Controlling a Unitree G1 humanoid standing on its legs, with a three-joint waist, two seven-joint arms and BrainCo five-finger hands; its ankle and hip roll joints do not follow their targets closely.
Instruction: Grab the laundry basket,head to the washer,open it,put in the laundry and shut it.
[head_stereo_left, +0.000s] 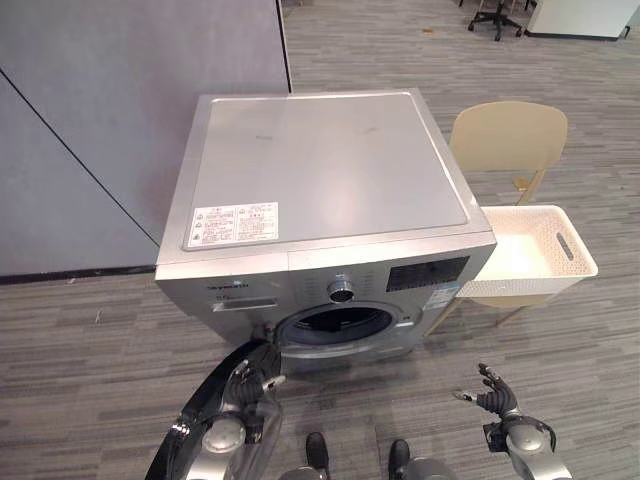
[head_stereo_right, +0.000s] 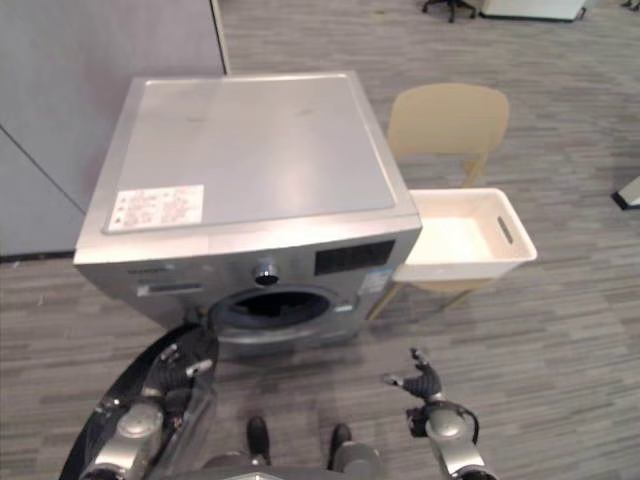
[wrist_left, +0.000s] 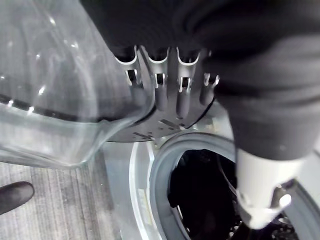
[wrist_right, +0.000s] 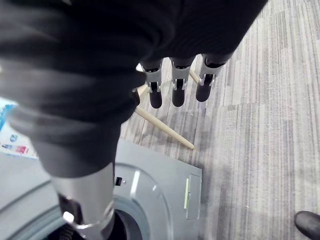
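My left hand (head_stereo_left: 243, 385) lies with straight fingers on the open washer door (head_stereo_left: 205, 410); it looks stiff, smooth and slippery. I judge its rim is the best hold. My right hand (head_stereo_left: 492, 393) is relaxed and empty.

The silver-fingered, dark-tipped left hand (head_stereo_left: 252, 385) reaches forward from its silver-grey arm, its straight fingers (wrist_left: 170, 90) laid side by side against a curved glass surface, thumb set apart beside them. The matching right hand (head_stereo_left: 492, 391) hovers free, its fingers (wrist_right: 177, 85) loosely extended, touching nothing, thumb out to one side.
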